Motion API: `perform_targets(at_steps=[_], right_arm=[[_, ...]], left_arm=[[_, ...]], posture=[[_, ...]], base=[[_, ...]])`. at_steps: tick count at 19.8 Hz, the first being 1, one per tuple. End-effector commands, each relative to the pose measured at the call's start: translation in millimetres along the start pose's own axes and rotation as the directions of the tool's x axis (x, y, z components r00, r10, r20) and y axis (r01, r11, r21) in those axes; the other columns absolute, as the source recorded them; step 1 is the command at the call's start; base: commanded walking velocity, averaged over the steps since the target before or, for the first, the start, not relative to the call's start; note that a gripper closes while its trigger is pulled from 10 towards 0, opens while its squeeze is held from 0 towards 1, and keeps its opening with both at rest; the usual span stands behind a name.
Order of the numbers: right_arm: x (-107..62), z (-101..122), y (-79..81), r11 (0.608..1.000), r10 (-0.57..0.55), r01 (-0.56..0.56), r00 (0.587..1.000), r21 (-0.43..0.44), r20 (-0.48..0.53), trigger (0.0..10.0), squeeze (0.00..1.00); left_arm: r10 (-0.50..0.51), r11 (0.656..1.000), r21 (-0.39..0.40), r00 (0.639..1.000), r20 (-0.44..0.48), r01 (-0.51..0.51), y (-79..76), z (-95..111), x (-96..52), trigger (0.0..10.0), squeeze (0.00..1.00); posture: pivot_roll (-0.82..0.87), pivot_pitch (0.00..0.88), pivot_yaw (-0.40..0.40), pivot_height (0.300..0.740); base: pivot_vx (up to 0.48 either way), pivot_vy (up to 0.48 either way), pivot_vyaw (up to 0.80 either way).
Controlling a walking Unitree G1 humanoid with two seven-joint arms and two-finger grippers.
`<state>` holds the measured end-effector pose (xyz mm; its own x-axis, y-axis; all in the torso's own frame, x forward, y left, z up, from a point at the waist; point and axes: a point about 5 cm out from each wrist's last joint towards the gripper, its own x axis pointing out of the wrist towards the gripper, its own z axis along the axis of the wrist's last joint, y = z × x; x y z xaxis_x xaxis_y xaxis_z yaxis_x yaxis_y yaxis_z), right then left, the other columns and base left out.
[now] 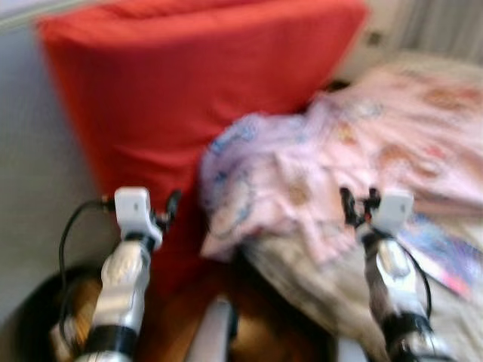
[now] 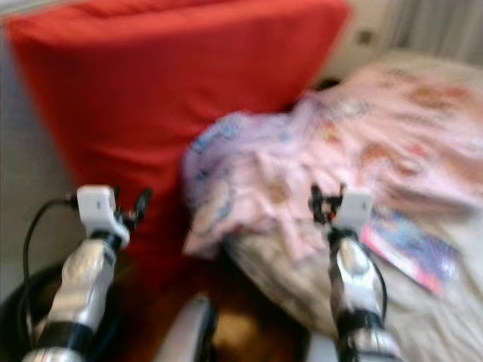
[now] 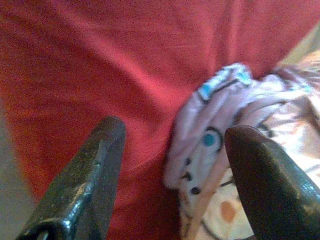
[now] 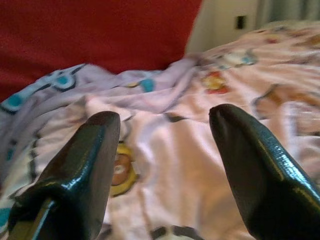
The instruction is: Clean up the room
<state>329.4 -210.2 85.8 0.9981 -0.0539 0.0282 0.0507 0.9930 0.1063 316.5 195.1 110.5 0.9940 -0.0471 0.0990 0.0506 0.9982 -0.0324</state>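
Note:
A rumpled pink blanket (image 1: 332, 158) with cartoon prints lies heaped on a bed, its lilac edge hanging over the near corner. A big red cushion (image 1: 181, 90) stands upright against the bed's left side. My left gripper (image 1: 167, 211) is raised in front of the cushion, open, nothing between its fingers; its wrist view looks at the cushion (image 3: 100, 65) and the blanket's edge (image 3: 220, 145). My right gripper (image 1: 358, 205) hovers open just over the blanket (image 4: 170, 150), holding nothing. The head views are blurred.
A colourful flat book or packet (image 1: 445, 260) lies on the beige sheet (image 1: 317, 294) at the right. A dark round object (image 1: 30, 317) sits on the brown floor at lower left. A grey wall (image 1: 30, 166) stands left; a pale curtain (image 1: 445, 26) hangs far right.

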Motion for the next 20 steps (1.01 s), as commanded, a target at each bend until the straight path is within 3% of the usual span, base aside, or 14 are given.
perform_targets(at_steps=[1, 3, 6, 8, 9, 11, 12, 13, 15, 17, 20], right_arm=[[-1.5, -1, 1.0, 1.0, 0.001, -0.001, 1.0, 0.013, 0.0, 10.0, 0.0], [-2.4, -3, -2.7, 0.998, -0.032, 0.033, 0.999, 0.049, -0.008, 10.0, 0.0], [-5.5, -8, -20.6, 0.982, -0.141, 0.145, 0.989, 0.124, -0.039, 10.0, 0.0], [-9.3, -12, -40.5, 0.95, -0.243, 0.253, 0.967, 0.184, -0.077, 10.0, 0.0], [-13.8, -15, -58.7, 0.897, -0.335, 0.355, 0.935, 0.262, -0.12, 10.0, 0.0], [-25.7, -22, -89.1, 0.742, -0.473, 0.512, 0.857, 0.434, -0.202, 10.0, 0.0], [-27.7, -24, -93.6, 0.696, -0.485, 0.525, 0.847, 0.49, -0.218, 10.0, 0.0], [-32.5, -28, -99.5, 0.62, -0.509, 0.548, 0.825, 0.562, -0.244, 10.0, 0.0], [-31.6, -30, -98.4, 0.536, -0.515, 0.542, 0.817, 0.647, -0.258, 10.0, 0.03], [-31.3, -32, -94.1, 0.506, -0.514, 0.526, 0.821, 0.684, -0.25, 10.0, 1.0], [-29.4, -39, -83.4, 0.444, -0.501, 0.519, 0.82, 0.731, -0.278, 10.0, 1.0]], left_arm=[[-0.012, 1.0, 0.005, 1.0, 0.002, 0.012, -1.8, 2, 0.5, 10.0, 0.0], [-0.021, 1.0, 0.007, 1.0, 0.002, 0.021, -4.0, 2, 1.0, 10.0, 0.0], [-0.039, 0.999, 0.016, 0.999, -0.003, 0.039, -6.7, 1, -0.3, 10.0, 0.0], [-0.04, 0.999, 0.014, 0.999, -0.002, 0.04, -6.8, 1, -1.4, 10.0, 0.0], [-0.043, 0.999, 0.014, 0.999, -0.002, 0.043, -7.4, 2, -2.1, 10.0, 0.0], [-0.066, 0.998, 0.016, 0.998, 0.001, 0.066, -10.5, 5, -2.3, 10.0, 0.0], [-0.075, 0.997, 0.019, 0.997, 0.0, 0.075, -11.8, 5, -1.8, 10.0, 0.0], [-0.098, 0.995, 0.027, 0.995, 0.003, 0.098, -13.2, 9, -5.2, 10.0, 0.0], [-0.122, 0.992, 0.039, 0.993, -0.008, 0.122, -15.0, 12, -6.8, 10.0, 0.0], [-0.139, 0.989, 0.049, 0.99, -0.008, 0.139, -14.9, 17, -14.7, 10.0, 0.0], [-0.148, 0.987, 0.058, 0.989, -0.017, 0.149, -13.7, 20, -16.7, 10.0, 0.0]], posture=[[0.09, 0.094, 0.038, 0.586], [0.09, 0.097, 0.039, 0.586], [0.09, 0.103, 0.042, 0.586], [0.09, 0.111, 0.046, 0.586], [0.09, 0.121, 0.049, 0.586], [0.11, 0.15, 0.063, 0.586], [0.11, 0.158, 0.07, 0.586], [0.14, 0.188, 0.097, 0.586], [0.16, 0.218, 0.127, 0.586], [0.2, 0.258, 0.157, 0.586], [0.23, 0.302, 0.18, 0.586]], base=[[0.0, 0.0, 0.8], [0.0, 0.0, 0.0], [0.0, 0.0, 0.0], [0.0, 0.0, 0.0], [0.0, 0.0, 0.0], [0.0, 0.0, 0.0], [0.0, 0.0, 0.0], [0.0, 0.0, 0.0], [0.0, 0.0, 0.0], [0.0, 0.0, 0.0], [0.0, 0.0, 0.0]])
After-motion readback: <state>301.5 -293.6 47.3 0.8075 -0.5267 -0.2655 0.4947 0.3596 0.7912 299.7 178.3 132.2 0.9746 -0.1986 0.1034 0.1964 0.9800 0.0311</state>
